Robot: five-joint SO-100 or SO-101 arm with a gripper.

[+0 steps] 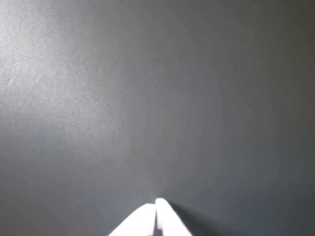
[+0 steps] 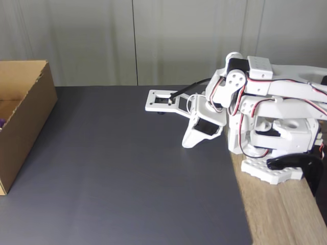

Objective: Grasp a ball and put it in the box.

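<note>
The brown cardboard box stands at the left edge of the fixed view, its open top facing up. Inside it, at the frame's edge, shows a sliver of purple; too little is visible to tell whether it is the ball. The white arm is folded up on the right, far from the box. Its gripper is held nearly level, low over the dark mat. In the wrist view the gripper enters from the bottom edge, with both white fingertips pressed together and nothing between them, just above the mat.
A dark grey mat covers most of the table. A strip of bare wood lies at the right, where the arm's white base is clamped. A grey wall stands behind the table.
</note>
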